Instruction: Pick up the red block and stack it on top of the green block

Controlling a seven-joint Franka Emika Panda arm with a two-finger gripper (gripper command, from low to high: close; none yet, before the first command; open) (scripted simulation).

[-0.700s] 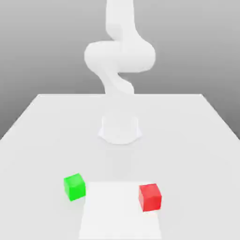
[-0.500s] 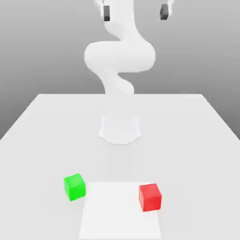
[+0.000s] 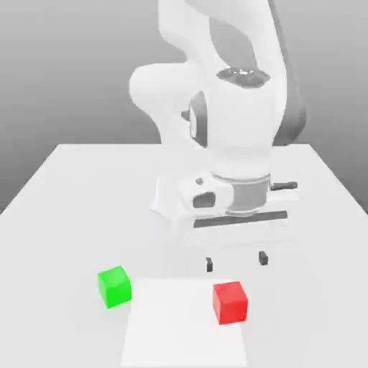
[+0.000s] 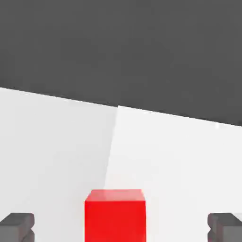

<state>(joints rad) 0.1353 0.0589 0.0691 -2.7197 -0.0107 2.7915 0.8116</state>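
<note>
Red, matte and plain, the block I am to lift (image 3: 230, 302) sits on the pale table (image 3: 57, 237) below my fingertips (image 3: 263, 258), upright on its base and touching neither of them. Seen from my hand, it lies across the span between them, with room to spare on either side. My gripper (image 3: 236, 261) is released: the two dark tips stand wide apart, wider than the block, and I have nothing between them. They point down at the table, raised above it, the tips spread out to either side of me.

Beneath the red block runs the edge of a bright white patch (image 3: 180, 330), so the block straddles that border. The green block (image 3: 114, 287) rests on the table well out to one side of my fingers, past the tip nearer the exterior view's left, just beside the white patch and apart from the red one. Its top is bare.
</note>
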